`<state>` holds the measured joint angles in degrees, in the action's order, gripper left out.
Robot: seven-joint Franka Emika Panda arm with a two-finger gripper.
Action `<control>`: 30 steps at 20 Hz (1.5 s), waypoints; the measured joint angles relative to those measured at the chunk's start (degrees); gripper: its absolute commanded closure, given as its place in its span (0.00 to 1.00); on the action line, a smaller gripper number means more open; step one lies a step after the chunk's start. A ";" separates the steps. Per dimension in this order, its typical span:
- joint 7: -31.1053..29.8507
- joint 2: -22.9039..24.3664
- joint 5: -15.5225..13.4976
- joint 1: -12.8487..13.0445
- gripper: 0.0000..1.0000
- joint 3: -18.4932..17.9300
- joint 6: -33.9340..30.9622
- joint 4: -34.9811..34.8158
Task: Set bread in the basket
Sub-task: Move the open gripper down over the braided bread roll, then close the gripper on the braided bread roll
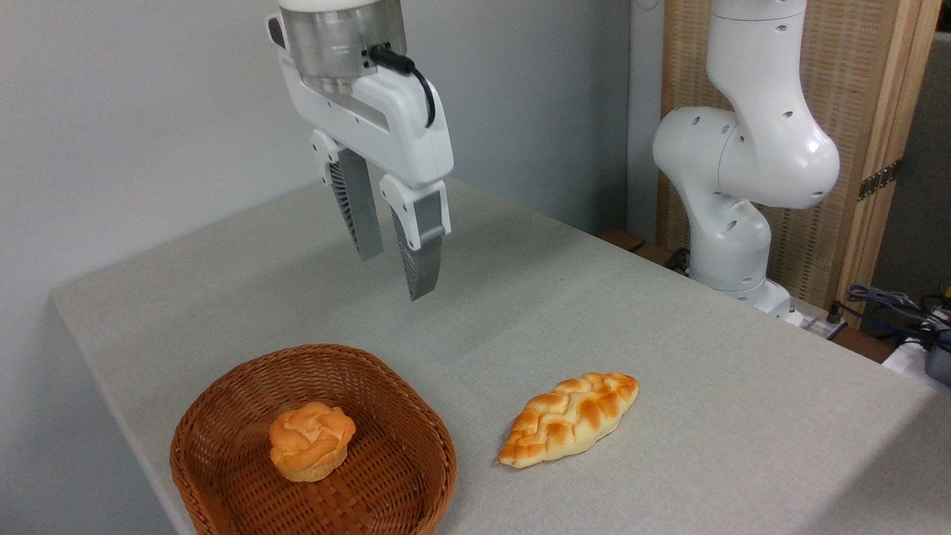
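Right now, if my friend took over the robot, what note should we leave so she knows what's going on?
Gripper: open, empty, up in the air behind the basket.
Braided bread: lying on the table, right of the basket, untouched.
Small round bun: sitting in the basket.
Done: nothing with the braided bread yet.
Left: go to the bread, grab it, lift it, set it in the basket beside the bun.

On the table (706,386), basket (223,416) left — bun (310,440) inside — bread (570,419) right.

Matt grey cloth covers the table (669,357), the basket (223,423) is woven wicker, the arm (750,148) glossy white plastic.
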<state>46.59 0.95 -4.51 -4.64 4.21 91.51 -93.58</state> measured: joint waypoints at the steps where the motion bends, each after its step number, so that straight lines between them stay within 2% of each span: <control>1: 0.05 0.61 0.00 -0.01 0.00 -0.08 0.26 -1.70; 5: 1.14 6.98 0.44 -0.03 0.00 -0.34 7.16 -15.19; 9: 3.64 12.46 4.57 -0.28 0.00 -3.24 13.28 -28.77; 14: 7.21 13.19 8.19 -0.86 0.00 -7.87 21.41 -37.40; 18: 8.18 13.06 9.69 -0.93 0.01 -8.51 25.37 -42.13; 21: 8.27 12.87 9.74 -0.87 0.45 -8.51 25.88 -43.40; 22: 8.31 12.72 9.74 -0.83 0.54 -8.51 25.96 -43.53; 23: 8.34 12.57 9.74 -0.80 0.57 -8.51 26.04 -43.61; 30: 10.47 12.15 9.77 -0.77 0.57 -8.51 26.09 -43.71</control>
<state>57.06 13.09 5.27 -5.41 -4.30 117.60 -137.29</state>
